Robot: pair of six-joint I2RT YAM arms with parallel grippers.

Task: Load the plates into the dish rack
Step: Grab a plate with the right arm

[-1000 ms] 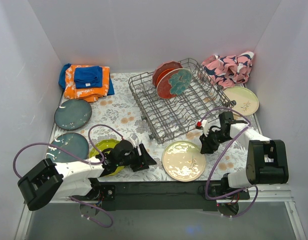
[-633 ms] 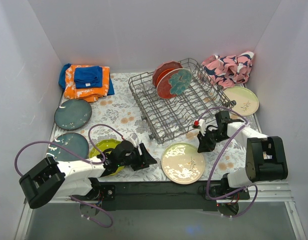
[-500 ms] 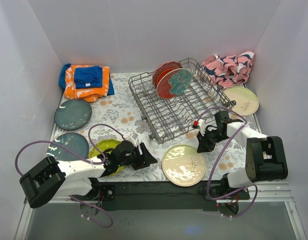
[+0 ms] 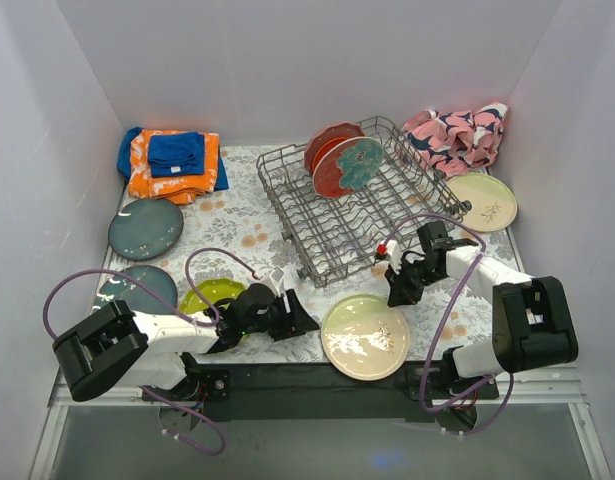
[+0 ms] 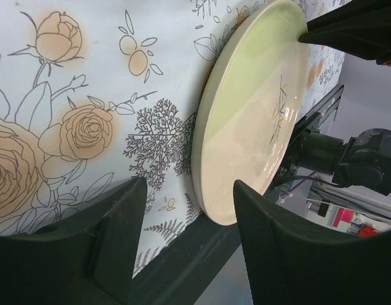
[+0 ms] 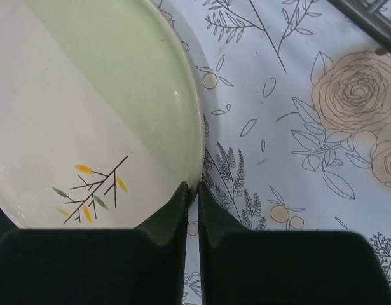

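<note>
Markings: no lettering was legible. The one mark that read clearly was a thin dark twig with yellow and green leaves, painted on the cream twig plate (image 6: 87, 114).

Right claw (image 6: 198, 185): fingers pressed nearly together, pinched on the rim of the cream twig plate at its far right edge. The wrist view showed the rim running into the thin slit between the two fingers. Whether the plate was lifted off the floral mat (image 4: 237, 225) could not be told.

Left claw (image 5: 189, 190): fingers well apart, holding nothing, low over the mat and facing the plate's left rim. It was near the rim but not touching.

Edges and room: the cream twig plate lay at the near edge of the mat, its near rim hanging over the black base rail (image 4: 287, 378). A strip of bare mat showed between its far rim and the near corner of the dish rack (image 4: 377, 225).

In the rack's far rows a red plate (image 4: 327, 138) and a red-teal floral plate (image 4: 352, 165) stood on edge, one just behind the other.

A second cream plate (image 4: 484, 200) lay flat beside the rack's right side. A slate-blue plate (image 4: 145, 228) and a teal plate (image 4: 137, 288) lay flat on the left, well apart from the rack. A lime plate (image 4: 209, 295) was partly under the left arm.

Folded orange-blue cloths (image 4: 172, 163) sat in the far left corner and a pink patterned cloth (image 4: 457, 135) in the far right.
</note>
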